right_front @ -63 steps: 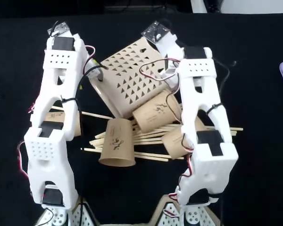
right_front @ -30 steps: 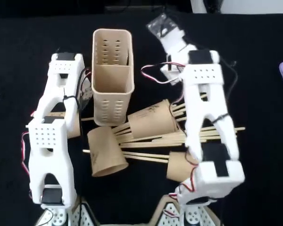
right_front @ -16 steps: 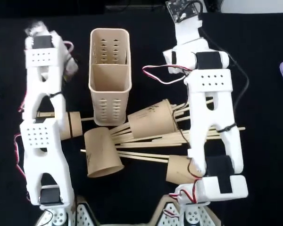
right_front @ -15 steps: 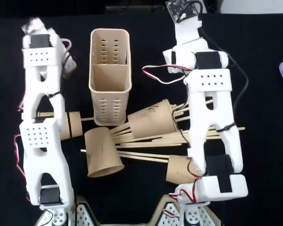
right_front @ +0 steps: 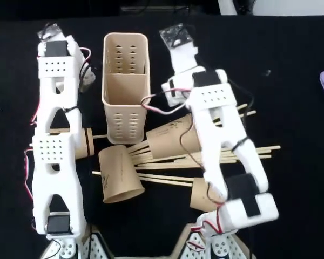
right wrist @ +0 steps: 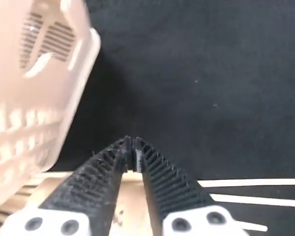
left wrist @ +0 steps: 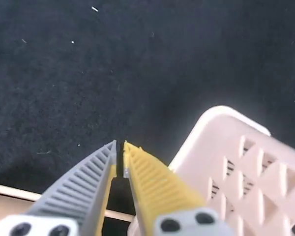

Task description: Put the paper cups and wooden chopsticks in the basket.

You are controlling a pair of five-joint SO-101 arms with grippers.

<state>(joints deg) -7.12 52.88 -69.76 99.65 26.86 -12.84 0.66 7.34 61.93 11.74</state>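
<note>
Paper cups point(right_front: 175, 137), four in number, lie on their sides on the black table point(right_front: 291, 81), all outside the basket point(right_front: 126, 86); wooden chopsticks point(right_front: 162, 164) lie fanned under and between them, toward the table's near edge; the basket stands upright nearer the far edge, between the two arms; left gripper point(left wrist: 119, 150) sits just beside one basket wall, jaws closed on nothing; right gripper point(right wrist: 132, 147) sits near the opposite wall, jaws likewise closed and empty.

Bright, even light; the basket point(right wrist: 34, 108) glares pale close to the camera.
</note>
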